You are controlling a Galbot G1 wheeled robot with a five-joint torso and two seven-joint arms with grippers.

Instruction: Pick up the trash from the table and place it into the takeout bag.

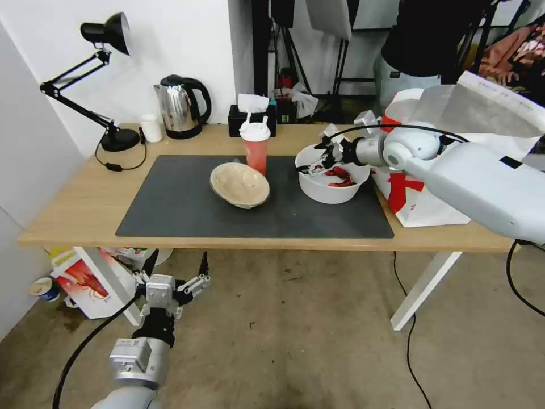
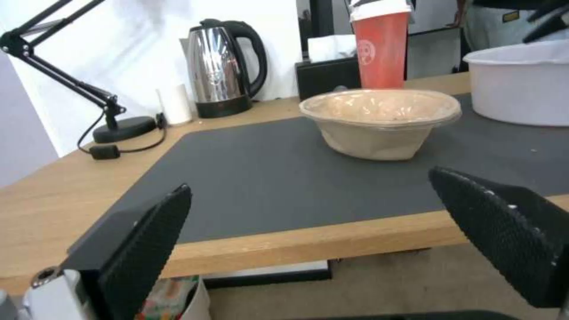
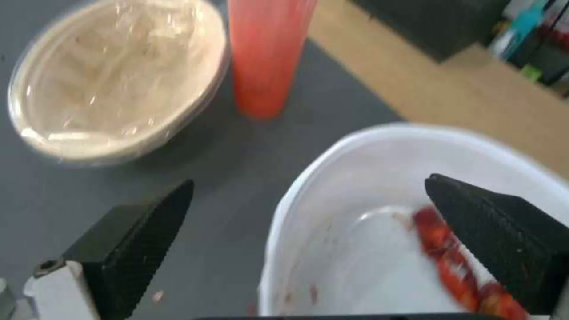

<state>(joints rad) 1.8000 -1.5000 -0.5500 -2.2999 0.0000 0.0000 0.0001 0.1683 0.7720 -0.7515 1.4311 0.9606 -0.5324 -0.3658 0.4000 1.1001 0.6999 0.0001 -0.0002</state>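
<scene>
While the open, empty right hand straddles the white bowl's stiff, light rim, left hand hangs open in front of the tabletop.

Black desk lamp, steel kettle, small white cup, perhaps plastic.

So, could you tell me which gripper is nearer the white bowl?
Right. The right gripper hangs open over the white bowl, straddling its rim; the left gripper sits open in front of the table edge.

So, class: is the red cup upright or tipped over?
Upright. The red cup stands on the mat with its white lid on top and straws pointing up.
</scene>
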